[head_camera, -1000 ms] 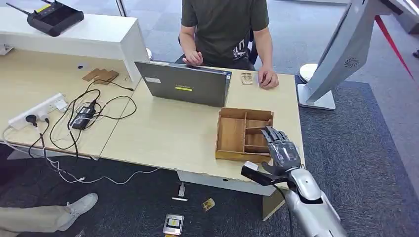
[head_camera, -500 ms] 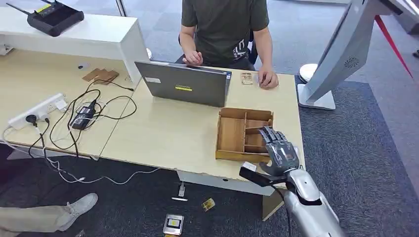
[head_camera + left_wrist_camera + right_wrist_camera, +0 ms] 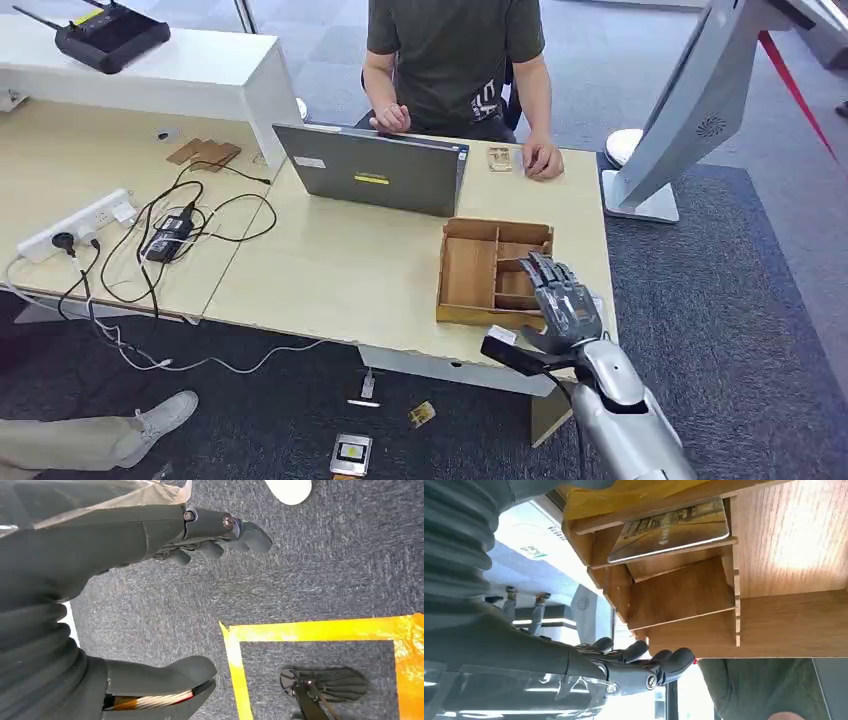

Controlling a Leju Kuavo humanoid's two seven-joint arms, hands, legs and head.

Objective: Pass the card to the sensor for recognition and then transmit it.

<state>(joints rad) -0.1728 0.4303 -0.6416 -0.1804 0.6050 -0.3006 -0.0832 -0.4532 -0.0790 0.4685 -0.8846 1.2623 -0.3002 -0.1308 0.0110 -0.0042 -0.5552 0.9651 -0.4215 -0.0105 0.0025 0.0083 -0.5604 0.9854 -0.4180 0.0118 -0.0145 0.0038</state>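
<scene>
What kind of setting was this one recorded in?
Probably an office or reception desk: a person sits behind a laptop at a light wooden desk, with grey carpet around.

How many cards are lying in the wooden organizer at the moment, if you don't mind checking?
1. A single card rests in a small compartment of the wooden organizer, seen in the right wrist view just beyond the right hand. That hand covers some compartments in the head view, so more may be hidden.
</scene>
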